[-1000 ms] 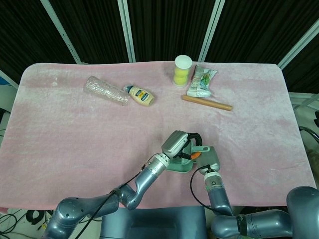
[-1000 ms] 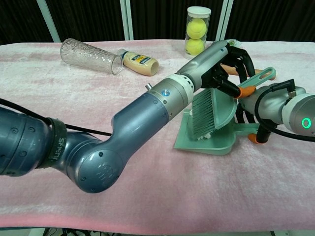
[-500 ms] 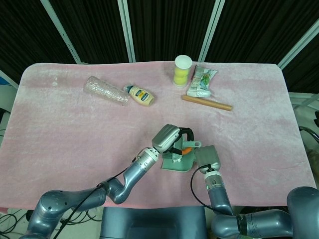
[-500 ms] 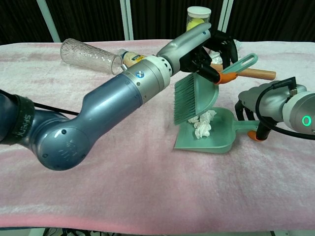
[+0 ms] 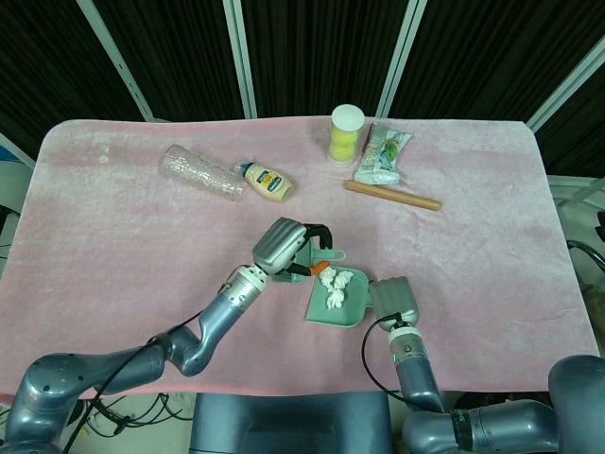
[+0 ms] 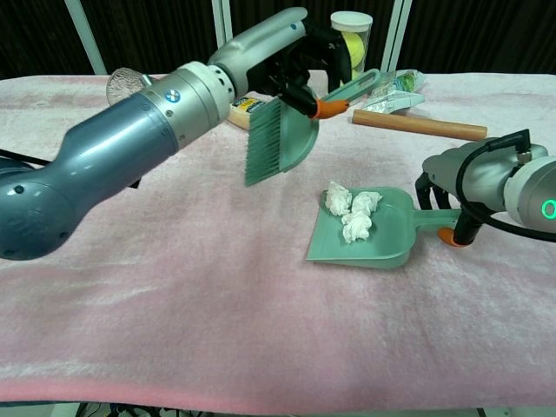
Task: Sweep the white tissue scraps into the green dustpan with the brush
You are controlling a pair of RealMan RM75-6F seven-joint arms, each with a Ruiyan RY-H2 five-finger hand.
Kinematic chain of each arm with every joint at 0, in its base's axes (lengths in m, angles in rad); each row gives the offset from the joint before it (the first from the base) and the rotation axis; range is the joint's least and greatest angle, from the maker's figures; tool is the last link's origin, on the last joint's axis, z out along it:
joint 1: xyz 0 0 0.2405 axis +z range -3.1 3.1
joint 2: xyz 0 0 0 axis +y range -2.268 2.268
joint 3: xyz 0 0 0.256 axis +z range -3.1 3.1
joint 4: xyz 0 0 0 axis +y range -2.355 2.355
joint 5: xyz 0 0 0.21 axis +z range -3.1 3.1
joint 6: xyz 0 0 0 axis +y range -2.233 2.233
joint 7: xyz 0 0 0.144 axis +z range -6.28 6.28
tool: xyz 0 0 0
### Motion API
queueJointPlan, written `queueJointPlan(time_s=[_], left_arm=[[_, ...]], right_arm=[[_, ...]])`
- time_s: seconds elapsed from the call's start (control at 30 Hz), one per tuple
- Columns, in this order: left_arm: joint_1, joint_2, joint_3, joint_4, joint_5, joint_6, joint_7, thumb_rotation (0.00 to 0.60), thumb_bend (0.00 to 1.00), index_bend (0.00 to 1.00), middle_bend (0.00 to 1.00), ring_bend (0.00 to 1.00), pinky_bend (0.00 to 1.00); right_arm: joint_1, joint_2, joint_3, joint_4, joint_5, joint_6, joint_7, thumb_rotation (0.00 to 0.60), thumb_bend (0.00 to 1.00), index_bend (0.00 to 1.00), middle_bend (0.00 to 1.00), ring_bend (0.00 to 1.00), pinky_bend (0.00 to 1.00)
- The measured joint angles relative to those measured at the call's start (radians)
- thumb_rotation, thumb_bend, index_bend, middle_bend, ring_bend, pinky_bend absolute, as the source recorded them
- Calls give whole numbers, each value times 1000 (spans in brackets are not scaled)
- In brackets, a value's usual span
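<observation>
The white tissue scraps (image 6: pixel 352 213) now lie in the green dustpan (image 6: pixel 365 248), whose handle the right robot hand (image 6: pixel 452 187) holds. The left robot hand (image 6: pixel 300 52) has lifted the brush (image 6: pixel 278 143) away. Sweeping looks done.

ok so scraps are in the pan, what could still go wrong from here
The tissue scraps sit loose in the shallow green dustpan; if the right hand on its handle tilts or jerks it, they could roll out the open front edge. The brush, held raised by the left hand, hangs near the mayonnaise bottle and could knock it when set down.
</observation>
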Motion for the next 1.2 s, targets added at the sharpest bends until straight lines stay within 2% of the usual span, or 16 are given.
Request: queueJointPlan(time_s=[0.13,0.3,0.5,0.67,0.9,0.97,1.1,1.2], left_arm=[[35,79,28,-52,2,2,43,600,396,640,654,911,1000],[85,225,83,-131,-5,-26,128,600,396,645,659,911,1000],[149,381,144,-242,-73,-96,256,600,396,645,659,911,1000],[191,429,177,-273,-123,-128,304,600,396,642,658,911,1000],[212,434,206,-257,-142,-158,329,600,388,608,631,911,1000],[216,431,216,-249,-146,-169,341,600,334,576,600,910,1000],[229,425,232,-242,-176,-184,384,600,111,462,468,906,1000],[239,425,234,-247,-208,-189,421,600,13,391,385,903,1000]], right_arm=[[-6,7,0,-14,1,7,6,600,508,619,572,702,807],[-22,10,-12,-16,3,8,23,600,508,619,572,702,807],[-34,-1,-25,0,-8,0,37,600,508,618,572,702,807],[-41,-12,-32,14,-14,-1,42,600,508,618,572,702,808],[-47,-18,-33,23,-16,-6,45,600,508,618,572,702,807],[-49,-15,-33,23,-18,-7,46,600,508,618,571,702,807],[-56,-9,-38,26,-26,-7,49,600,508,618,571,702,807],[-60,-7,-39,27,-27,-10,52,600,508,618,571,702,807]])
